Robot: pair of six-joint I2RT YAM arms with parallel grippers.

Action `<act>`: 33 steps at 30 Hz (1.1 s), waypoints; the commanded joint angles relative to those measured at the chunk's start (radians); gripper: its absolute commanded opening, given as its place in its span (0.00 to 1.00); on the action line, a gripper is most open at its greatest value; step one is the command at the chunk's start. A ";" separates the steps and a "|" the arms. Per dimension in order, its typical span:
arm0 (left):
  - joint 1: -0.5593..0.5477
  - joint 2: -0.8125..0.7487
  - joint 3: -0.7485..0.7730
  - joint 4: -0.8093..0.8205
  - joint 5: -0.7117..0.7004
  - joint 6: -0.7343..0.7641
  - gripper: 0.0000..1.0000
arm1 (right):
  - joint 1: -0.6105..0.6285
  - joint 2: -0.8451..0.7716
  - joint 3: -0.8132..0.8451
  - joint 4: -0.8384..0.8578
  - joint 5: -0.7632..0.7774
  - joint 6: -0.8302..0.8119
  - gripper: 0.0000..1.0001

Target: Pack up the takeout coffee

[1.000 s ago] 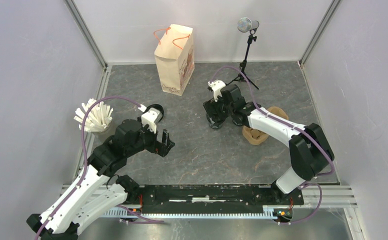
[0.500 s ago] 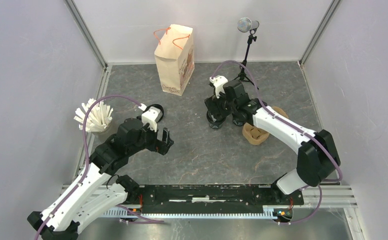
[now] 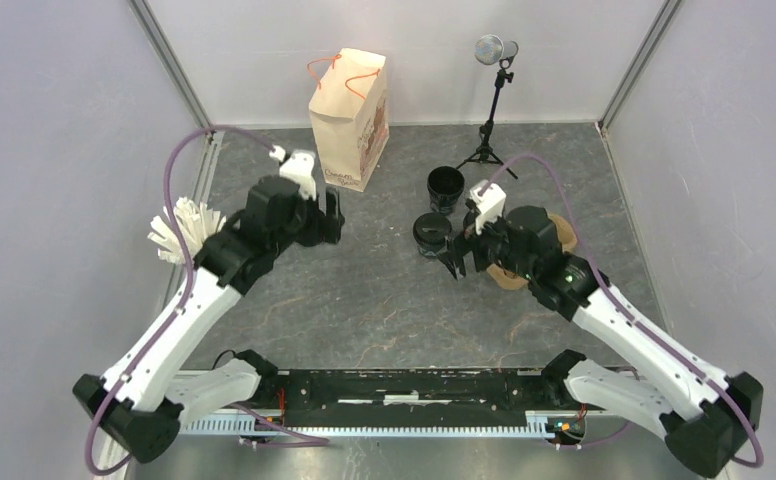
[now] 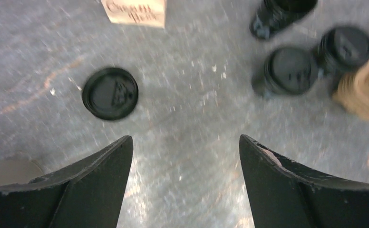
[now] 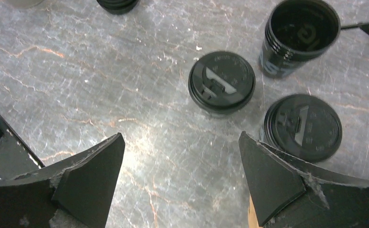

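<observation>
The right gripper (image 5: 180, 137) is hanging wide open over the table with nothing in it, and it's clearly the arm closer to the coffee. Nearest to it is a lidded cup (image 5: 301, 126), just ahead of one finger (image 5: 277, 180) and off the centre line. A bit further ahead, pretty much lined up with the gap, is a second lidded cup (image 5: 221, 83). Beyond those stands an open cup (image 5: 299, 33) with no lid on. All three are upright, long axis straight up, so the tool looks down on their tops. My guess is the second one is the easy grab: ahead and down, a jaw on either side.

The left gripper (image 4: 185, 137) is spread open and empty too. Just ahead of it, off to one side, is a round black lid top (image 4: 110, 92). From straight above I can't tell if it's a loose lid or a whole cup. The cup cluster is well ahead and across from it, right beside the brown pulp carrier (image 4: 361, 95). Farthest out is the paper bag (image 3: 349, 120).

Count: two lidded cups, one open cup, one mystery lid, one carrier, one bag.
</observation>
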 commanded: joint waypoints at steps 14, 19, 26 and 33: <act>0.314 0.464 0.501 0.254 0.030 -0.214 0.76 | 0.004 -0.239 -0.214 0.103 0.039 0.022 0.97; 0.351 0.536 0.556 0.347 0.141 -0.066 0.73 | 0.004 -0.255 -0.231 0.178 -0.033 0.019 0.97; 0.350 0.708 0.685 0.443 0.159 0.000 0.72 | 0.004 -0.386 -0.302 0.224 -0.070 0.053 0.97; 0.352 0.930 0.952 0.323 0.050 -0.013 0.69 | 0.057 -0.370 -0.186 0.009 0.038 0.050 0.98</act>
